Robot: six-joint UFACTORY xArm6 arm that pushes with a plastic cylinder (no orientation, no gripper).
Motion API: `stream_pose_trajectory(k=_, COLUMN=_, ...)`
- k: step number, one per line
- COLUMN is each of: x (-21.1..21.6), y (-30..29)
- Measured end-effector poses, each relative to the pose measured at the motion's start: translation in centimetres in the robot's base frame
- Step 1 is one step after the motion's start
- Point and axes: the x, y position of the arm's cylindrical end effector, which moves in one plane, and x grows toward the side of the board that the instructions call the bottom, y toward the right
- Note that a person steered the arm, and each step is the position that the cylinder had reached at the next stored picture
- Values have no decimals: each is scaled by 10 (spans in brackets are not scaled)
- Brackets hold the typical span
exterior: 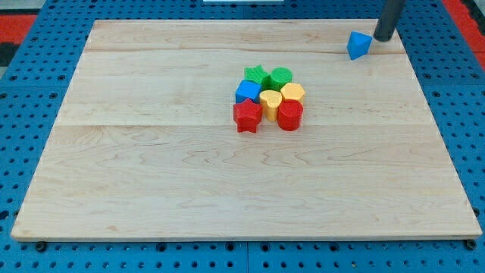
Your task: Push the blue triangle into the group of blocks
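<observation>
Top right, the blue triangle point(359, 45) lies on the desk point(151, 167), with my tip point(383, 38), a plain rod with nothing to spread or pinch, just beside it on the view's right. Well apart at centre sits the group: green star point(255, 74), green cylinder point(280, 76), blue block point(247, 92), two yellow blocks point(270, 99), red star point(247, 115), red cylinder point(289, 115).

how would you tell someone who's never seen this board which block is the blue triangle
Start at the wooden board and go to its corner at the view's top right, far from the tight cluster of blocks in the middle. The blue triangle sits there alone, with my tip just to its right. The other blue block is packed in the cluster, touching its neighbours.
</observation>
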Motion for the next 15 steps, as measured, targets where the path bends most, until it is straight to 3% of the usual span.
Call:
stream_pose_trajectory(k=1, x=3, y=-90)
stream_pose_trajectory(k=2, x=41, y=-89)
stream_pose_trajectory(k=3, x=6, y=-107)
stream_pose_trajectory(k=4, x=-16, y=-82)
stream_pose_trajectory(k=6, x=49, y=-56)
stream_pose_trajectory(k=7, x=50, y=-39)
stream_pose_trajectory(k=8, x=16, y=-56)
stream_pose_trajectory(k=9, x=45, y=1)
stream_pose_trajectory(k=11, x=107, y=-46)
stream_pose_trajectory(k=12, x=108, y=-99)
stream_pose_trajectory(k=13, x=88, y=-105)
stream_pose_trajectory(k=15, x=160, y=-119)
